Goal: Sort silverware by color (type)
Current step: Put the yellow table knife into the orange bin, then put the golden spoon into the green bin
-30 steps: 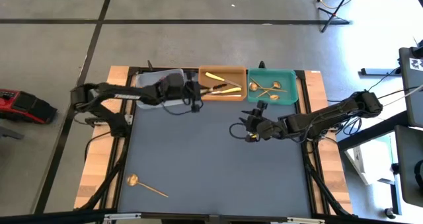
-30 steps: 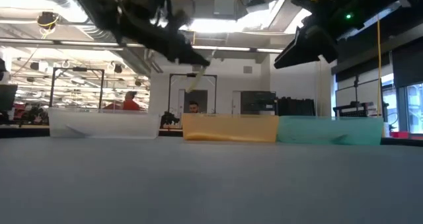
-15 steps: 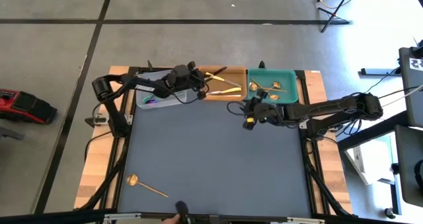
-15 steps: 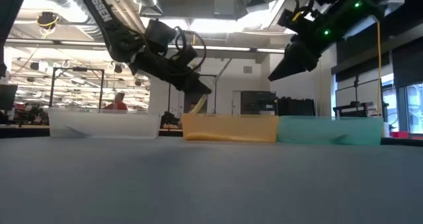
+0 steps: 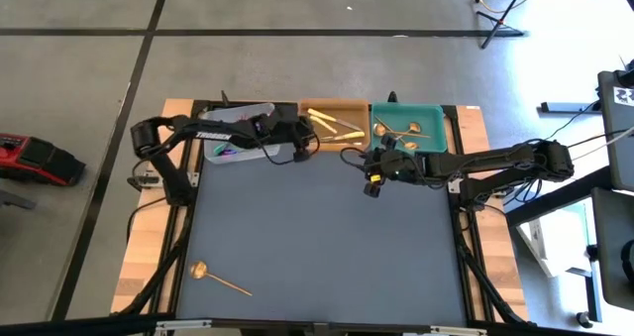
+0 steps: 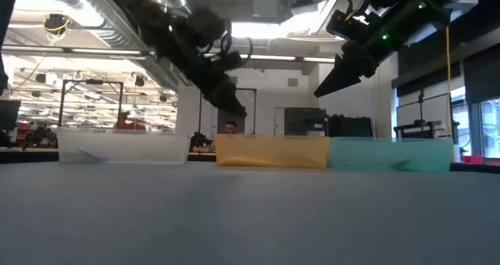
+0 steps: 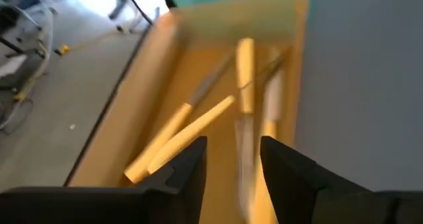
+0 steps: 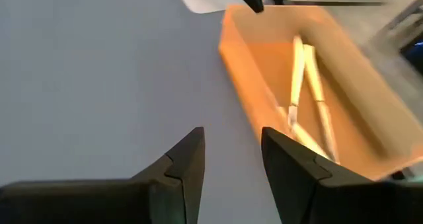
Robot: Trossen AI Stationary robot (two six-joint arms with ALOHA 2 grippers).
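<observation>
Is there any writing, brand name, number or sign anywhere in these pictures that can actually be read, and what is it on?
White lettering runs along the left arm in the high view: too small to read.
A black-and-white marker sits on the grey equipment at the picture's right edge: a pattern, no readable words.
The three trays, the silverware and the right arm show no text.
Nothing in the room behind, in the low view, can be read.
</observation>
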